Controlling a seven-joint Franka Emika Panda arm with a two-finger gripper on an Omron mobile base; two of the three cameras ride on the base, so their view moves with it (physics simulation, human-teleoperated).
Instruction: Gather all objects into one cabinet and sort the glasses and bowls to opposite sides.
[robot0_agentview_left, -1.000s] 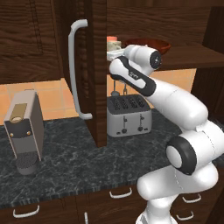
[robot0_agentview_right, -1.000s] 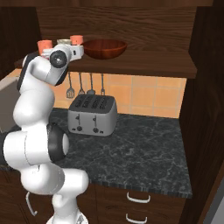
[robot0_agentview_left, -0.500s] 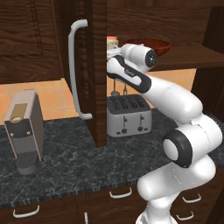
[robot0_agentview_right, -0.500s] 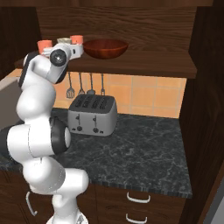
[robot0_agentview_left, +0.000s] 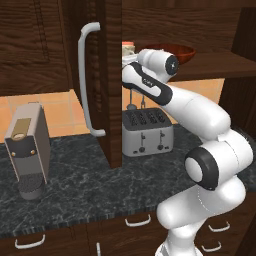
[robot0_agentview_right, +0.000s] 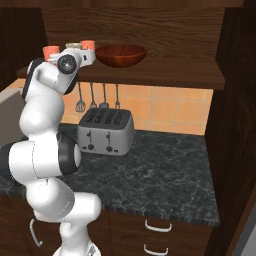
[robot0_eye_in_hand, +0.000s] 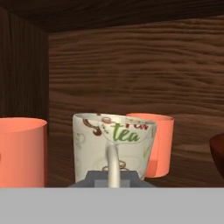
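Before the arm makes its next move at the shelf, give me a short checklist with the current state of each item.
1. Cabinet door open, out of the arm's way: ok.
2. Cream-white mug upright on the shelf, between the two orange mugs: ok.
3. Fingers shut on the cream-white mug's handle: no, the handle stands right at the gripper, whose fingers are not shut on it.
4. Left orange mug and right orange mug upright, clear of the cream-white mug: left ok; right stands behind it, contact cannot tell.
5. Reddish-brown bowl on the shelf's other side from the mugs: ok.
6. All objects inside the cabinet: ok for the four seen.
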